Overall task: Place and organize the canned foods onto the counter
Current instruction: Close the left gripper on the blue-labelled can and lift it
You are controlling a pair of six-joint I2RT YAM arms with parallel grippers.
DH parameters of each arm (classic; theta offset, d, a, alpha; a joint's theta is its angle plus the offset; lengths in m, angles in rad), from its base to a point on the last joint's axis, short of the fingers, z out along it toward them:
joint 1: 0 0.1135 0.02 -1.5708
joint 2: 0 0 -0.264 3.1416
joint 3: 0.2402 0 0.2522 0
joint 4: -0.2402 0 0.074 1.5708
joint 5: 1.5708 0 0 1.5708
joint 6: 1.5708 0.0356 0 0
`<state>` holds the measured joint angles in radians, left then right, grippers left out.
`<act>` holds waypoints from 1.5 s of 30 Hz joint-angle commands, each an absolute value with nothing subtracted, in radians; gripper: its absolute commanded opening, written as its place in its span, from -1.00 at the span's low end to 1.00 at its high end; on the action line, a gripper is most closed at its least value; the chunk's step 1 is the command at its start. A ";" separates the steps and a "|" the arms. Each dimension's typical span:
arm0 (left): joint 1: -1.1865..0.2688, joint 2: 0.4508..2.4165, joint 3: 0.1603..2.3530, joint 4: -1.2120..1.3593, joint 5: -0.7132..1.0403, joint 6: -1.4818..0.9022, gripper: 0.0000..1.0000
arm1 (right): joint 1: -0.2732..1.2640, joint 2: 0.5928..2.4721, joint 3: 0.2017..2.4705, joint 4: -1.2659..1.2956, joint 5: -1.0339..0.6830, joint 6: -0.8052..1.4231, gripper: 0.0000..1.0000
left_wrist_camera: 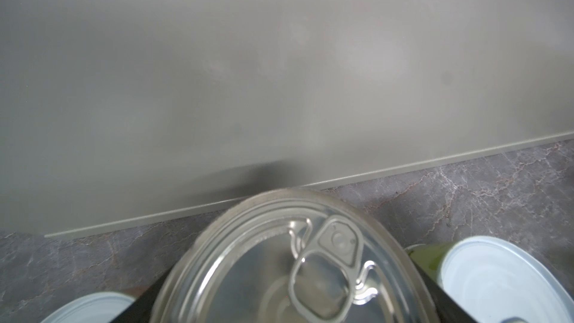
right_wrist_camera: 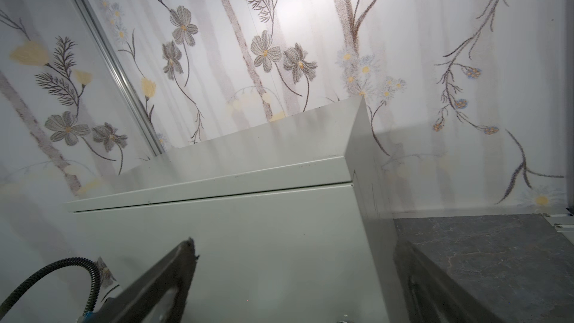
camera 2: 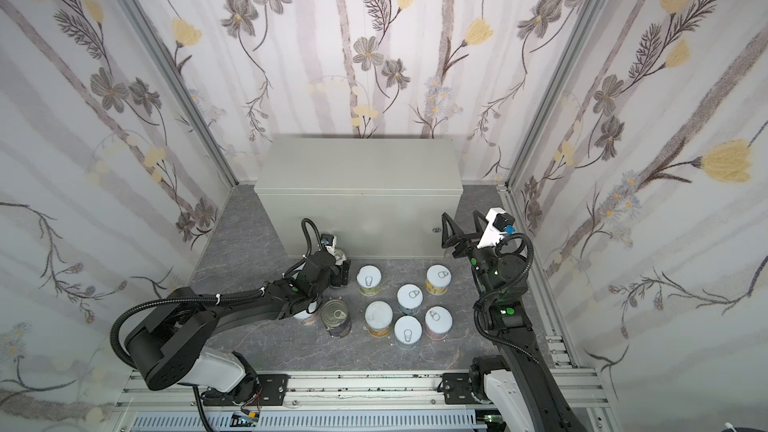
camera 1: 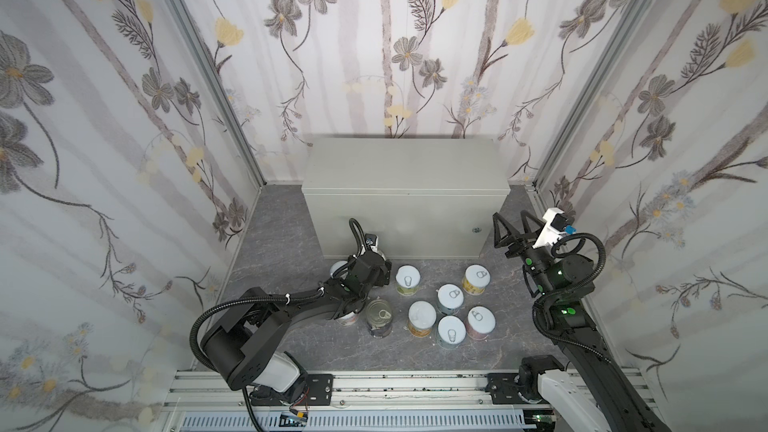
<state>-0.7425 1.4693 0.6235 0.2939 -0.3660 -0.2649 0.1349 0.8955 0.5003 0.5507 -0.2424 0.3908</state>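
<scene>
My left hand (camera 1: 382, 274) grips the metal-lid can (left_wrist_camera: 279, 274), centre-left, against the grey table (camera 1: 407, 168) front. Right hand (camera 1: 511, 216) spread wide, holding nothing. Dark marbled floor (camera 1: 282, 251), floral walls (camera 1: 374, 56).

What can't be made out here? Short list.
- Left gripper: mostly hidden under its own wrist in both top views. The left wrist view shows only dark finger edges, so contact with the metal-lid can is unclear.
- That can's body: cut off by the frame edge in the left wrist view.
- Short can: mostly hidden by the left forearm in both top views.
- Labels on the white-lid cans: too small in both top views.
</scene>
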 commanded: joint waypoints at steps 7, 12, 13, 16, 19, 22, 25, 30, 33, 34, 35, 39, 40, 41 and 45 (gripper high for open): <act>-0.739 1.387 0.649 0.288 -0.357 -0.283 -1.00 | 0.202 0.898 0.503 0.649 -0.353 0.341 0.99; -0.736 1.362 0.693 0.198 -0.350 -0.291 -1.00 | 0.258 0.916 0.512 0.655 -0.333 0.284 0.99; -0.737 1.350 0.695 0.188 -0.350 -0.293 -1.00 | 0.268 0.921 0.513 0.657 -0.332 0.274 0.99; -0.734 1.314 0.697 0.162 -0.347 -0.295 -1.00 | 0.306 0.939 0.522 0.658 -0.317 0.243 0.99; -0.732 1.272 0.711 0.107 -0.342 -0.289 -1.00 | 0.342 0.966 0.525 0.680 -0.307 0.235 0.99; -0.730 1.213 0.716 0.052 -0.357 -0.288 -1.00 | 0.381 1.008 0.535 0.714 -0.317 0.228 0.99; -0.726 1.164 0.731 -0.020 -0.367 -0.294 -1.00 | 0.423 1.051 0.566 0.721 -0.284 0.209 0.99; -0.723 1.116 0.747 -0.099 -0.395 -0.272 -1.00 | 0.473 1.095 0.586 0.767 -0.263 0.181 0.99; -0.722 1.094 0.776 -0.151 -0.399 -0.262 -1.00 | 0.488 1.115 0.601 0.765 -0.257 0.168 0.99; -0.723 1.085 0.788 -0.170 -0.394 -0.261 -1.00 | 0.493 1.122 0.603 0.765 -0.251 0.165 0.99; -0.722 1.072 0.798 -0.188 -0.390 -0.260 -1.00 | 0.497 1.127 0.606 0.768 -0.240 0.161 0.99; -0.723 1.021 0.818 -0.232 -0.394 -0.262 -1.00 | 0.512 1.132 0.592 0.809 -0.191 0.156 0.99; -0.723 1.009 0.832 -0.250 -0.393 -0.262 -1.00 | 0.517 1.133 0.589 0.822 -0.182 0.150 0.99; -0.723 1.000 0.846 -0.273 -0.389 -0.262 -1.00 | 0.520 1.131 0.587 0.831 -0.172 0.142 0.99; -0.723 0.972 0.905 -0.346 -0.381 -0.245 -1.00 | 0.535 1.132 0.583 0.859 -0.136 0.127 0.99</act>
